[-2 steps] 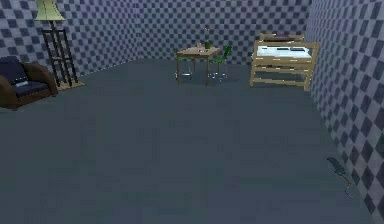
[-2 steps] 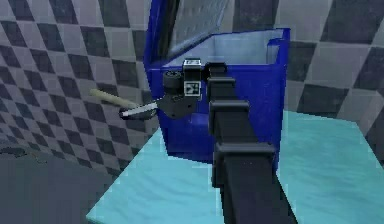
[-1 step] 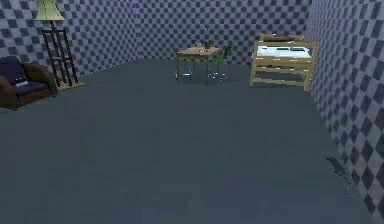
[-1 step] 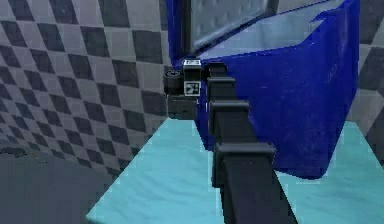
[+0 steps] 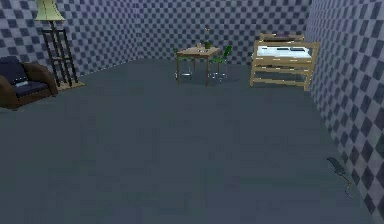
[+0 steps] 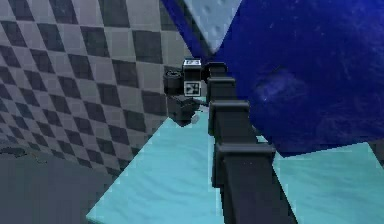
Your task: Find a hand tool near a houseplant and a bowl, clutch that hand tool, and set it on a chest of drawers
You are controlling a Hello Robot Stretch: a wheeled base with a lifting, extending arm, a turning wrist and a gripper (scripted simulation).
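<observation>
The checkered walls [image 5: 110,30] and the dark floor [image 5: 170,140] were the biggest things ahead of me. To my arm's side, a deep blue mass [image 6: 310,70] stood at the right above a pale turquoise surface [image 6: 160,175], with more checkered wall at the left. My arm [image 6: 245,150] ran out over that surface. In the forward view, a wooden bed frame [image 5: 283,62] stood at the far right, a dark armchair [image 5: 22,82] at the left, and a small table [image 5: 198,55] far off between them. A tall lamp [image 5: 52,40] stood behind the armchair, and a green chair [image 5: 222,58] just right of the table. My gripper [image 6: 177,108] hung against the wall pattern at the surface's far edge. I could not tell how its fingers stood or whether it held anything. A green speck [image 5: 205,46] sat on the table. I could not make out the hand tool among things so small. A small dark shape [image 5: 338,170] lay on the floor near the right wall.
</observation>
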